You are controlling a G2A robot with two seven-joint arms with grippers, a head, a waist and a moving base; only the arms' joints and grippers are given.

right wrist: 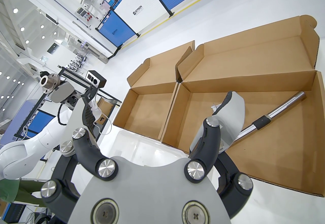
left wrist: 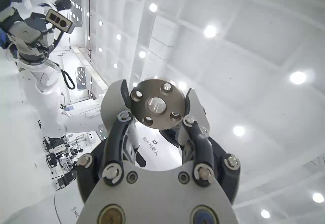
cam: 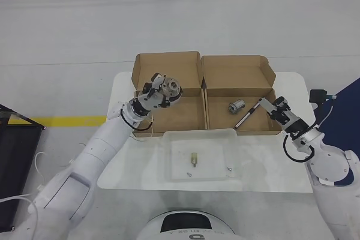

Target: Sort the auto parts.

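Above left box (cam: 181, 115): left gripper (left wrist: 156, 97) clamped on flange (left wrist: 157, 104).
Hidden: rod (right wrist: 283, 106) partly behind right gripper (right wrist: 157, 105), fingers (right wrist: 234, 108) apart.
Surface: white table (cam: 270, 163).

Round ceiling lamps (left wrist: 210, 31) flood me with bright, even light; shadows are faint; my wrist views bow outward.

I see a round metal flange (left wrist: 157, 105) with a centre bore and four small holes, clamped by its rim in my left gripper (left wrist: 156, 100) over the left cardboard box (cam: 174, 117). A shiny rod (cam: 247, 115) with a black band lies diagonally in the right box (cam: 222, 119), with a stubby metal cylinder (cam: 236, 107) just beside it. A small part (cam: 193, 159) lies in the white tray (cam: 198, 135).
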